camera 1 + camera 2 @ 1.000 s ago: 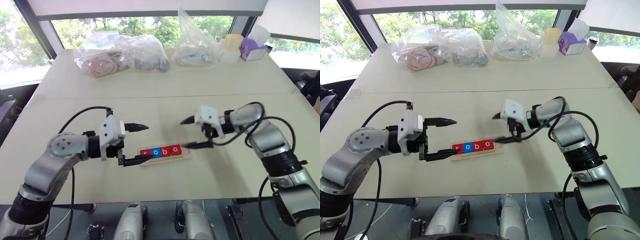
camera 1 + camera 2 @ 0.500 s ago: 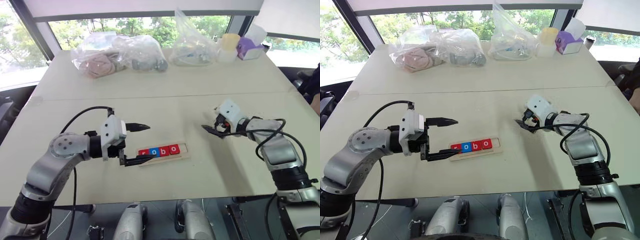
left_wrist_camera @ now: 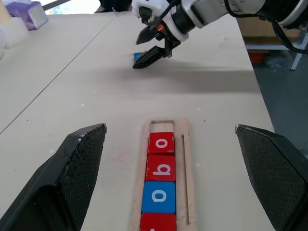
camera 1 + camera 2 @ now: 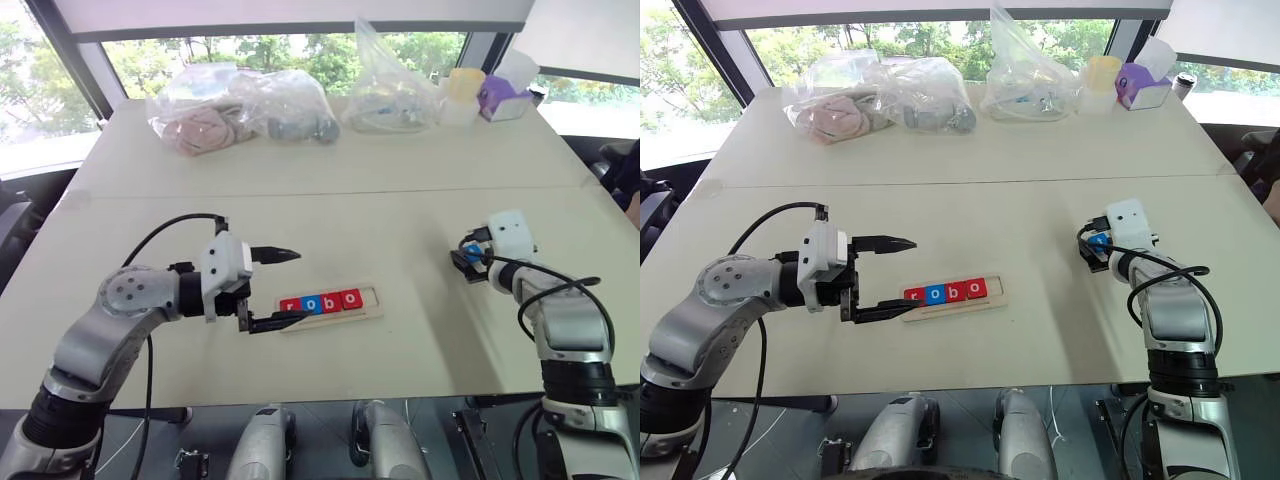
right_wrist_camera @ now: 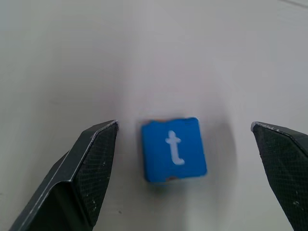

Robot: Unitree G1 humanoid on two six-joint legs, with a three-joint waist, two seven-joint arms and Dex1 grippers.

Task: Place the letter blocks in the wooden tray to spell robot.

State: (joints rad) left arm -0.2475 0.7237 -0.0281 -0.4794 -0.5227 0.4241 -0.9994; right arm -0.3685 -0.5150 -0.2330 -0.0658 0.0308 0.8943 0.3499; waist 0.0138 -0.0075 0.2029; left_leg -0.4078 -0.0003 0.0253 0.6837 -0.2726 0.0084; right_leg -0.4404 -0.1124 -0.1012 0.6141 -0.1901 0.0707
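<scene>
Four letter blocks (image 4: 320, 302), red, blue, red, red, sit in a row in the wooden tray (image 4: 371, 302), with an empty slot left at the end away from my left fingers. The fifth, a blue t block (image 5: 173, 149), lies flat on the bare worktop (image 4: 330, 215) well off toward my right side, squarely between my right fingers (image 5: 86, 175) without touching either one.

The worktop is pale beige, with a seam running across it beyond the tray. Along its far edge lie clear plastic bags (image 4: 240, 105) of odds and ends, a pale yellow cup (image 4: 465, 85) and a purple tissue box (image 4: 505, 100). Windows behind show green trees.

My left gripper (image 4: 283, 287) hangs just beside the tray's near end, fingers spread wide, one above the other, holding nothing. My right gripper (image 4: 1092, 248) points down at the t block, fingers spread wide around it and gripping nothing.
</scene>
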